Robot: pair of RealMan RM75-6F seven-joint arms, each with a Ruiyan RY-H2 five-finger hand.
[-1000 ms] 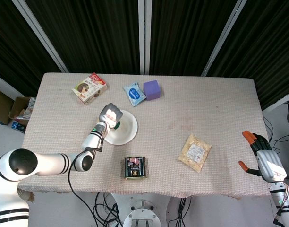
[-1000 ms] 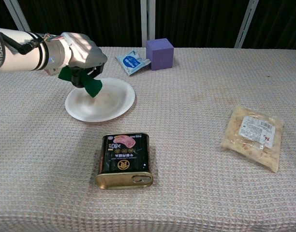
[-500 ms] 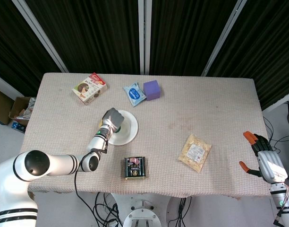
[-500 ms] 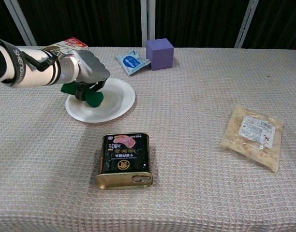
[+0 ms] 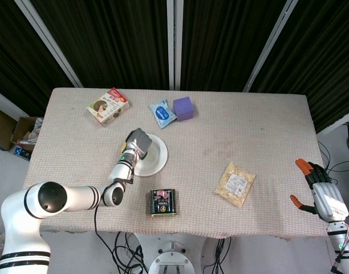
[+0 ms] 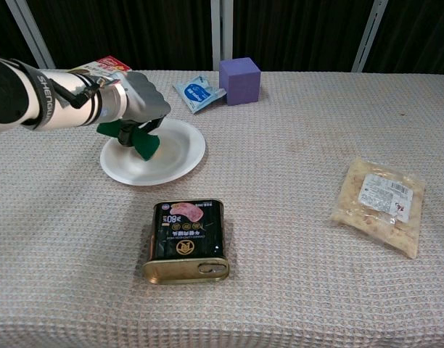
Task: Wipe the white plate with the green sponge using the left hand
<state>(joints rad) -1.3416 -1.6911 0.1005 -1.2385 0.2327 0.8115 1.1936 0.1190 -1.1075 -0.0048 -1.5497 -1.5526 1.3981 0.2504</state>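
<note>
**Sponge down on plate, wipe stroke under way**

Left hand (image 6: 138,101) grasps the green sponge (image 6: 141,143), fingers curled over its top, with the sponge's lower edge pressed onto the left part of the white plate (image 6: 175,156). The plate sits on the bench (image 6: 294,239), left of centre, on the far side of the dark tin (image 6: 184,239).

Change over the last second: the hand has dropped from a raised position, where the sponge hung clear above the plate, to contact with the plate surface. The plate itself appears to have slid slightly to the right under the hand. Judgement: contact is made, so the wiping proper has begun; the plate is unrestrained and may keep drifting under each stroke.

Right hand (image 5: 320,191) is released, fingers apart, holding nothing, off the right end of the bench, well apart from the work.
</note>
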